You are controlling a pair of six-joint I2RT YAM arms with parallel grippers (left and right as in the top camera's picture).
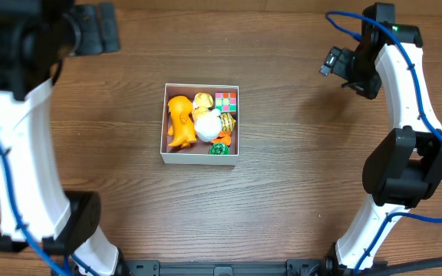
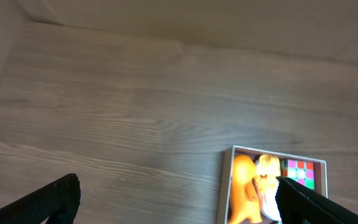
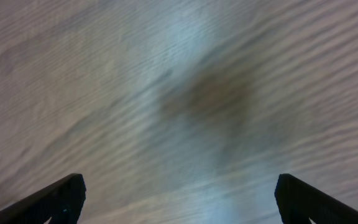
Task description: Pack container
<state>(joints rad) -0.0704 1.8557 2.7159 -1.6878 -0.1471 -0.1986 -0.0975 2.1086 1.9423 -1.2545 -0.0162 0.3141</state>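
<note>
The container (image 1: 164,126) is a square white-walled box at the middle of the table. It holds an orange dinosaur toy (image 1: 179,121), a white and yellow toy (image 1: 206,123), a colourful cube (image 1: 226,101) and a green toy (image 1: 219,149). It also shows at the lower right of the left wrist view (image 2: 224,186). My left gripper (image 2: 176,202) is open and empty, raised at the far left of the table. My right gripper (image 3: 178,199) is open and empty, raised over bare wood at the far right.
The wooden table (image 1: 298,176) surrounds the box. The left arm's white links (image 1: 10,153) stand along the left side and the right arm's links (image 1: 405,153) along the right side. A wall edge runs along the back in the left wrist view.
</note>
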